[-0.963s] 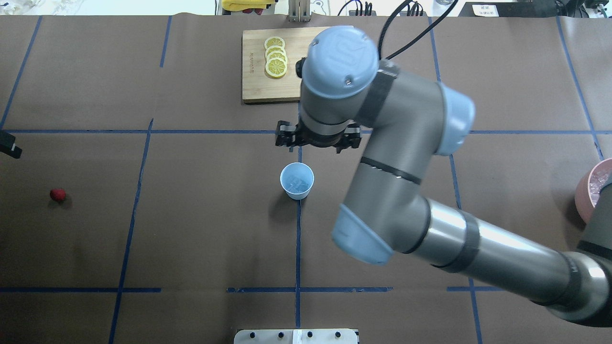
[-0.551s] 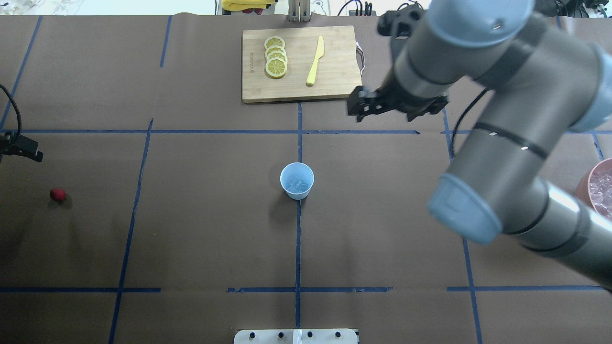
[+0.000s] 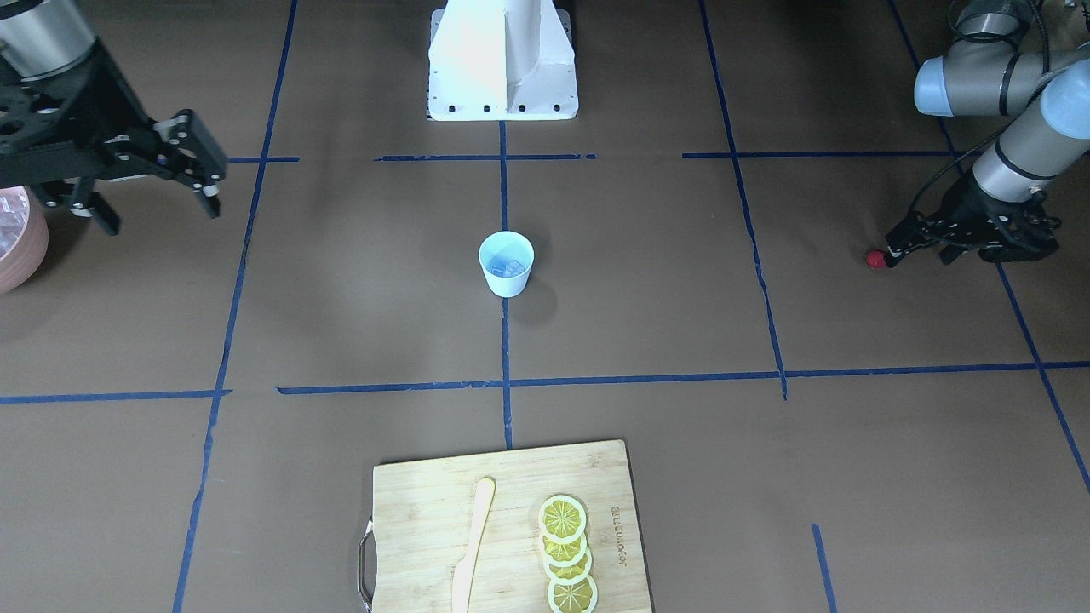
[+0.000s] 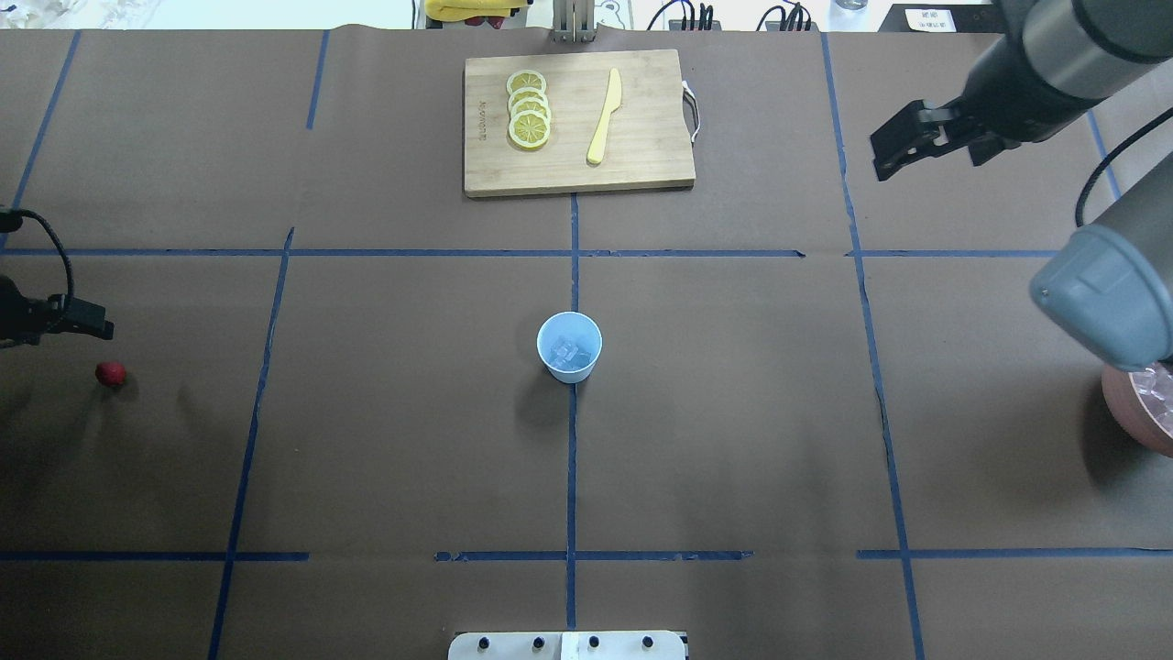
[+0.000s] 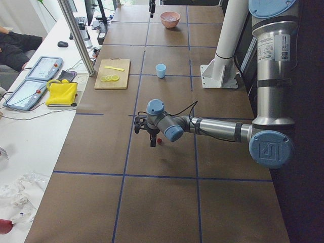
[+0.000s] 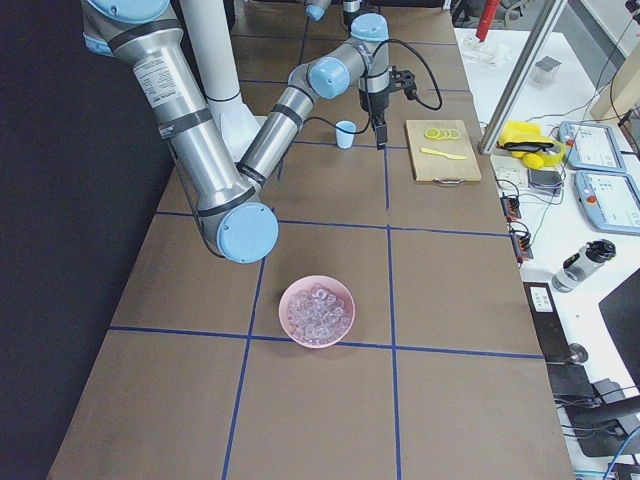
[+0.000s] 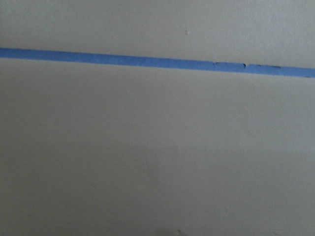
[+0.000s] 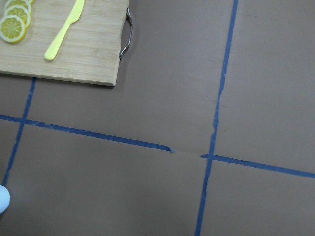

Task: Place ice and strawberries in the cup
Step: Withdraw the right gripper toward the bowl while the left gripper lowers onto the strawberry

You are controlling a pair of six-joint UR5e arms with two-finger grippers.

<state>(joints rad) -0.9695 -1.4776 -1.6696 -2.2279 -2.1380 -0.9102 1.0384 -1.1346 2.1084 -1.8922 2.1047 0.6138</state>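
Inventory, largest to smallest.

1. Worktop: brown cover, blue tape grid.

2. Right arm and right end effector: a second ago it hung just beyond the cup; it has since swung off toward the worktop's right edge and now sits high, well apart from the cup. Fingers spread wide, nothing between them, touching nothing. Judgement: its ice delivery is finished and it is clearing the centre.

3. Left arm and left end effector: it has come down at the worktop's left edge and is now low, just beside the strawberry. Fingers appear spread and empty, with one tip close to the berry; contact cannot be told. Its wrist view shows only bare cover and tape. Judgement: the berry pick is the step in hand, and the berry has yet to be brought between the fingers.

4. Cutting board: middle of the far edge, with lemon slices and a yellow knife. Not needed.

5. Pink bowl: right edge, holds the spare cubes.

6. Cup: upright at the worktop's centre, unmoved.

7. Ice: cubes lying inside the cup.

8. Strawberry: on the cover near the left edge, unmoved, well apart from the cup.
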